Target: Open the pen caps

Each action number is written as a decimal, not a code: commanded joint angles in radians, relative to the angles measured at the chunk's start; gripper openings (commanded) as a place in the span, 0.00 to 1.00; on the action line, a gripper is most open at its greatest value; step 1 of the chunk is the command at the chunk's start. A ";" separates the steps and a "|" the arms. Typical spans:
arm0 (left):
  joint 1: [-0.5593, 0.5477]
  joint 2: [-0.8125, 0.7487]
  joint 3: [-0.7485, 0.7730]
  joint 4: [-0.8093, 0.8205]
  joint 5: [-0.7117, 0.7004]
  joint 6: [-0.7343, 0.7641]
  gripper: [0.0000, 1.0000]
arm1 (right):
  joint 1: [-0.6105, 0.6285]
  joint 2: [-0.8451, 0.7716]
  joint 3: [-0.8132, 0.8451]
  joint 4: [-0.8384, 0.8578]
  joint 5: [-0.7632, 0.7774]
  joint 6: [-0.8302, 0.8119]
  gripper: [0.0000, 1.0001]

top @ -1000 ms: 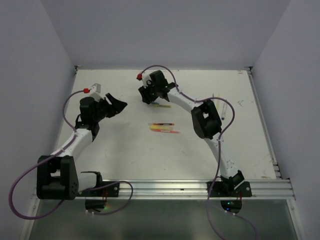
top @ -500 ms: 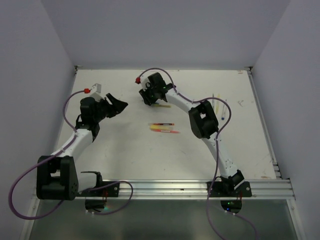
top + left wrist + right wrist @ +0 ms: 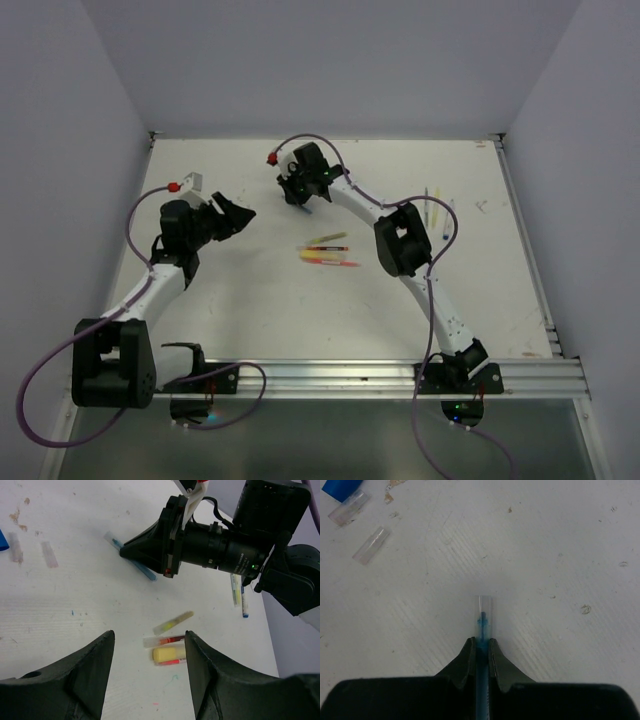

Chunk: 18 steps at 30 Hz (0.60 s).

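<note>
The right jaws are clamped on the blue pen (image 3: 481,626) at the far middle of the table (image 3: 250,300), and its clear cap (image 3: 484,603) sticks out only a little beyond the fingertips; the pen is low over the table, but we cannot tell whether it rests on it; the left jaws stand apart and hold nothing, hovering well away to the left and pointing toward the four pens (image 3: 169,641) in the middle; three more pens (image 3: 434,209) lie at the right, and two loose clear caps (image 3: 369,545) lie beside a blue scrap (image 3: 341,488) near the held pen. We judge the pulling of this cap to be the step in hand, and the worry is how little cap there is to take; the left jaws must close on that short stub right in front of the right fingertips, so a slightly wrong approach would knock the two arms together, or pinch the pen body rather than the cap; the slim pen could also twist or slide in its narrow grip if the pull is off its axis, and then the cap would come along with the pen instead of parting; a low sweep might scatter the loose caps too.
</note>
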 commanded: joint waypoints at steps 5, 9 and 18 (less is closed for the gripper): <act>-0.005 0.011 -0.008 0.060 0.025 -0.014 0.61 | 0.011 -0.068 -0.032 0.187 -0.002 0.010 0.00; -0.007 0.007 0.004 0.045 0.030 -0.010 0.61 | 0.011 -0.117 0.002 0.244 0.032 0.050 0.00; -0.007 -0.049 -0.014 0.058 0.083 -0.092 0.59 | 0.011 -0.486 -0.329 0.289 0.052 0.174 0.00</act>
